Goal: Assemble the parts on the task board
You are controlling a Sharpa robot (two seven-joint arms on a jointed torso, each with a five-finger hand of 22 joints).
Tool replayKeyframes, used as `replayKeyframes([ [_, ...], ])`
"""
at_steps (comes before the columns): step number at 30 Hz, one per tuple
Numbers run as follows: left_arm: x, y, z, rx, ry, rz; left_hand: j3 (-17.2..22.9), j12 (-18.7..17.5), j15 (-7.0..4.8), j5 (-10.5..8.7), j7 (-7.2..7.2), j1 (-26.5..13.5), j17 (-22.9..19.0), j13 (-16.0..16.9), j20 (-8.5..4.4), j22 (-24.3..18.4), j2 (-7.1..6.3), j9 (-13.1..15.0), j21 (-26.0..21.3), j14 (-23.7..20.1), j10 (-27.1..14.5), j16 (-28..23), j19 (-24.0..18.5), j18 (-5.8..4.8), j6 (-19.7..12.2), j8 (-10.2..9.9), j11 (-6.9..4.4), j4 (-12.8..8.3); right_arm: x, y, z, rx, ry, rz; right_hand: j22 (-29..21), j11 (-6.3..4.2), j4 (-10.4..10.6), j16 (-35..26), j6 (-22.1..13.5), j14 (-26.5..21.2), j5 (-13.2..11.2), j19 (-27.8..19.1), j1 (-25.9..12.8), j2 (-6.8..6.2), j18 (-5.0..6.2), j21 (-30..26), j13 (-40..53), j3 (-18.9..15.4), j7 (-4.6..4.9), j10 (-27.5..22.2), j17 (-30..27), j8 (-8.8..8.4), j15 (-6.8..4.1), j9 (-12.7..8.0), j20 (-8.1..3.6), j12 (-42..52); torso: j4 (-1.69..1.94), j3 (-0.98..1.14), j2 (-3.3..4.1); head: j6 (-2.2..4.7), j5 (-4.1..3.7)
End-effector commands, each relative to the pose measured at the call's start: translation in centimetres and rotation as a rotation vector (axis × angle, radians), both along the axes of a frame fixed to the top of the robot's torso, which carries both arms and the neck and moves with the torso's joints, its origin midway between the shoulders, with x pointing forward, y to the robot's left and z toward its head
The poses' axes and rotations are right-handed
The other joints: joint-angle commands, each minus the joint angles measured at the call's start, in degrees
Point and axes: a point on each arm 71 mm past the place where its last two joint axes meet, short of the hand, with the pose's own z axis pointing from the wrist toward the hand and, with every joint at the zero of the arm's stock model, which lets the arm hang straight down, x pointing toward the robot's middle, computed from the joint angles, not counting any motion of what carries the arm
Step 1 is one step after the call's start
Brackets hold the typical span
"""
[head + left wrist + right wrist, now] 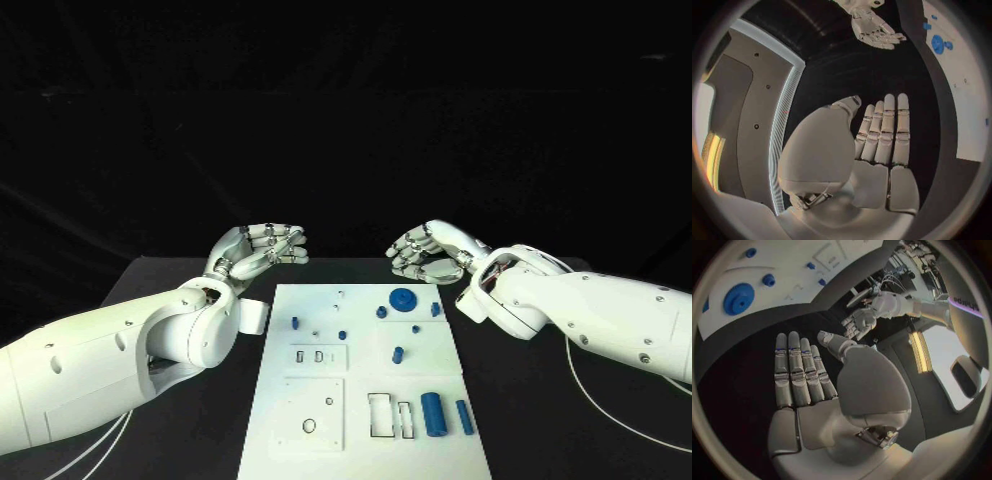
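Both hands hang above the black table [188, 440], holding nothing: the left hand [257, 250] at eleven o'clock from the task board [368, 385], the right hand [430, 252] at one o'clock, each with fingers partly curled, touching nothing. Blue parts lie on the board: a gear [404, 297] near its far edge, two cylinders [431, 414] at five o'clock

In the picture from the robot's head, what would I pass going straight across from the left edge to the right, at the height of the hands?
Silver left hand → empty black gap beyond the white task board → silver right hand.
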Motion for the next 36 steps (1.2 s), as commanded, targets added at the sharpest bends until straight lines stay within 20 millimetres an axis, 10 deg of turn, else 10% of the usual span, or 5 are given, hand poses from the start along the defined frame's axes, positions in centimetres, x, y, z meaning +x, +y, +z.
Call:
replayKeyframes([
  [1, -0.7, -0.7, 0.6, 0.008, -0.018, -0.070, 0.4, -0.3, -0.03, -0.25, -0.10, -0.2, 0.3, 0.0, -0.12, 0.2, -0.97, 0.1, 0.5, 0.7, 0.8, 0.4, 0.5, 0.66, 0.6, 0.2, -0.04, -0.1, -0.2, 0.3, -0.5, -0.311, -0.062, 0.018, 4.1, -2.97, -0.6, 5.3, 4.2, 11.6, 0.1, 7.6, -0.6, -2.13, 0.74, 7.7, 0.6, -1.8, -2.27, 7.9, 5.0, 0.70, -3.81, 1.1, -3.82, -1.2, 0.61, -0.13, 1.53, -0.48, -0.10],
  [10, -2.2, -0.9, 1.9, -0.003, -0.033, -0.098, 0.4, -0.6, -0.11, -0.21, -0.18, -0.8, 0.7, 0.0, -0.21, 0.3, -1.50, 0.2, 0.8, 0.9, 1.1, 0.5, 0.6, 0.64, 0.7, 0.2, -0.11, 0.1, -0.7, 1.1, -0.2, -0.501, -0.145, 0.021, 11.9, -3.79, 2.2, 25.1, 4.9, 20.3, 0.8, 14.3, -1.9, -5.16, 0.43, 19.5, 2.1, -1.5, -3.15, 7.3, 20.7, -0.77, -5.42, 2.5, -6.49, -2.5, 1.04, -0.47, 3.36, -0.54, -0.54],
  [12, -2.3, -0.9, 2.0, -0.004, -0.034, -0.100, 0.4, -0.7, -0.12, -0.21, -0.19, -0.9, 0.7, 0.0, -0.23, 0.3, -1.63, 0.2, 0.8, 0.9, 1.2, 0.6, 0.6, 0.63, 0.7, 0.2, -0.12, 0.1, -0.8, 1.3, -0.2, -0.517, -0.155, 0.023, 30.6, -3.38, 3.4, 43.3, 4.8, 20.9, 1.0, 19.1, -1.9, -5.85, -1.90, 34.4, 2.7, -1.2, -2.93, 5.6, 39.3, -1.18, -5.14, 3.2, -6.39, -2.6, 1.15, -0.47, 3.68, -0.49, -0.60],
  [15, -2.4, -0.8, 2.2, -0.005, -0.034, -0.102, 0.4, -0.7, -0.12, -0.21, -0.18, -1.0, 0.8, 0.0, -0.23, 0.3, -1.70, 0.2, 0.9, 0.9, 1.2, 0.6, 0.6, 0.63, 0.6, 0.2, -0.12, 0.1, -0.7, 1.8, -0.2, -0.532, -0.165, 0.025, 40.9, -3.02, 4.1, 52.4, 4.5, 21.1, 1.1, 21.5, -1.6, -6.34, -3.20, 42.4, 3.3, -1.3, -2.65, 4.4, 48.8, -1.54, -4.83, 3.8, -6.02, -2.5, 1.31, -0.48, 4.05, -0.41, -0.64],
  [36, -2.5, -0.9, 2.5, -0.011, -0.029, -0.110, 0.4, -0.9, -0.11, -0.21, -0.15, -1.2, 0.9, 0.0, -0.24, 0.3, -1.76, 0.1, 0.9, 1.0, 1.2, 0.6, 0.6, 0.62, 0.6, 0.1, -0.09, 0.2, -0.2, 3.2, -1.2, -0.600, -0.155, 0.029, 56.6, -2.67, 5.4, 63.6, 4.4, 21.8, 1.6, 25.1, -0.4, -6.10, -5.17, 53.9, 3.9, -1.3, -2.36, 2.8, 61.2, -1.91, -4.38, 5.2, -4.89, -2.1, 1.96, -0.76, 5.16, -0.46, -0.91],
])
